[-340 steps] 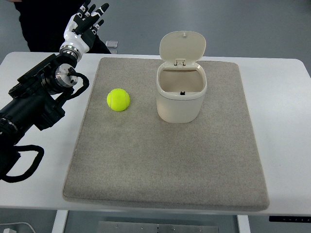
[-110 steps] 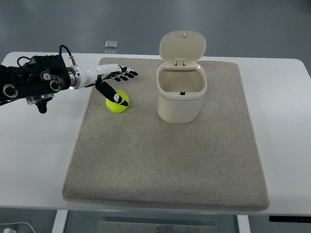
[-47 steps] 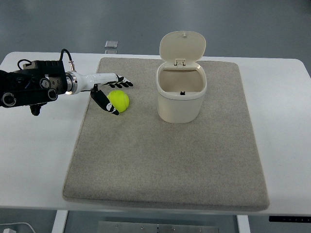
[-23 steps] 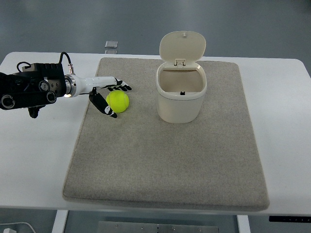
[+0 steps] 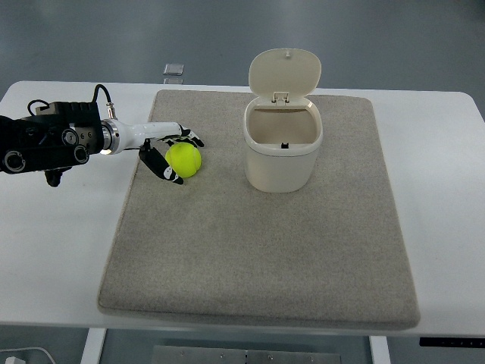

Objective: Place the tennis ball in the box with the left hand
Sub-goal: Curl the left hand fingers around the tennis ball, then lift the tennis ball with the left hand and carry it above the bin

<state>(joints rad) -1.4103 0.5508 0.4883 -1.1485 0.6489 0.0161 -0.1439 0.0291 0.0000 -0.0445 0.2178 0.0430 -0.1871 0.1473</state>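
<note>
Now tennis ball [image 5: 184, 160] between left robot hand [image 5: 168, 152] fingers, on mat [image 5: 258, 250].

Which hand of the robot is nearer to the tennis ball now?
Left. The left hand is right at the tennis ball, its fingers around the ball's left side. The right hand is not in view.

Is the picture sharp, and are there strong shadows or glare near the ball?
Top view: sharp overall, even soft light; only a faint shadow beside the yellow-green tennis ball on the grey mat; no glare on the cream plastic box; left hand shows unblurred.
</note>
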